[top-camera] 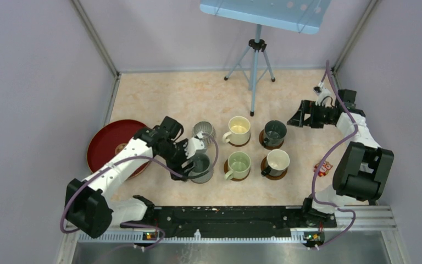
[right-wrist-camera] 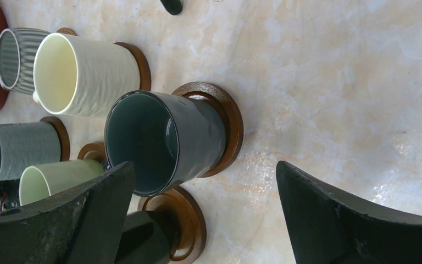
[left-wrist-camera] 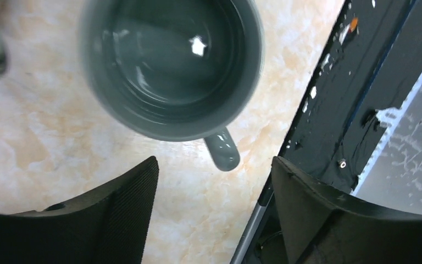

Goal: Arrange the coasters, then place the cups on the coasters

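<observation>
grey plain cup (left-wrist-camera: 170,66) sits on its coaster (right-wrist-camera: 61,135) at the front left of the cup grid. my left gripper (left-wrist-camera: 214,165) hangs over its handle, jaws parted, gripping nothing. my right gripper (top-camera: 295,119) stands wide open just beside the dark green-grey cup (top-camera: 275,132).

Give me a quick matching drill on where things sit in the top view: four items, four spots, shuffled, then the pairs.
Things:
1. ribbed grey cup
2. cream cup
3. pale green cup
4. red tray

Places:
a. front row, middle
b. far left, outside both rows
c. back row, middle
d. back row, left end

Pairs: 1-d, 2-c, 3-a, 4-b
</observation>
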Controlling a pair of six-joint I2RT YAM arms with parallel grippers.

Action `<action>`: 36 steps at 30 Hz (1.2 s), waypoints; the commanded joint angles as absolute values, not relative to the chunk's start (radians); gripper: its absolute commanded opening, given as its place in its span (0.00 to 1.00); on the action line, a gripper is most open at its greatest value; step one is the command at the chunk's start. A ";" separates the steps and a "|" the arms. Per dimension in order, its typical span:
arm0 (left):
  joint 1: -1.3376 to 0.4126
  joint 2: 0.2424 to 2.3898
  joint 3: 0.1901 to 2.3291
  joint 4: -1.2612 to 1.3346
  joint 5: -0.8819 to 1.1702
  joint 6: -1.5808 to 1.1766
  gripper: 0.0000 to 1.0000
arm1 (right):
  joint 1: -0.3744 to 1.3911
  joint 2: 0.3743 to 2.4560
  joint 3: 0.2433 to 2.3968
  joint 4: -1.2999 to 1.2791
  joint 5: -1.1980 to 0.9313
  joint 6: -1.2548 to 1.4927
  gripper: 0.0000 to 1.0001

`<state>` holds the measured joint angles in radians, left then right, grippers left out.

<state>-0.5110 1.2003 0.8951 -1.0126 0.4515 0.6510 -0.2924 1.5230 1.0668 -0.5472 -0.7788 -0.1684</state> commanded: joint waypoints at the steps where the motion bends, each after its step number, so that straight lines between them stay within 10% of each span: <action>1: -0.458 1.224 1.027 -1.021 0.481 0.603 0.83 | -0.299 1.502 1.087 -0.550 -0.792 -0.191 0.99; 12: -0.078 1.400 1.242 -0.998 0.538 0.579 0.98 | -0.299 1.482 1.144 -0.605 -0.786 -0.209 0.99; 23: 0.308 1.590 1.107 -0.856 0.399 0.755 0.68 | -0.299 1.487 1.135 -0.609 -0.777 -0.228 0.99; 36: 0.265 1.664 0.941 -0.786 0.341 0.898 0.53 | -0.299 1.489 1.128 -0.608 -0.771 -0.236 0.99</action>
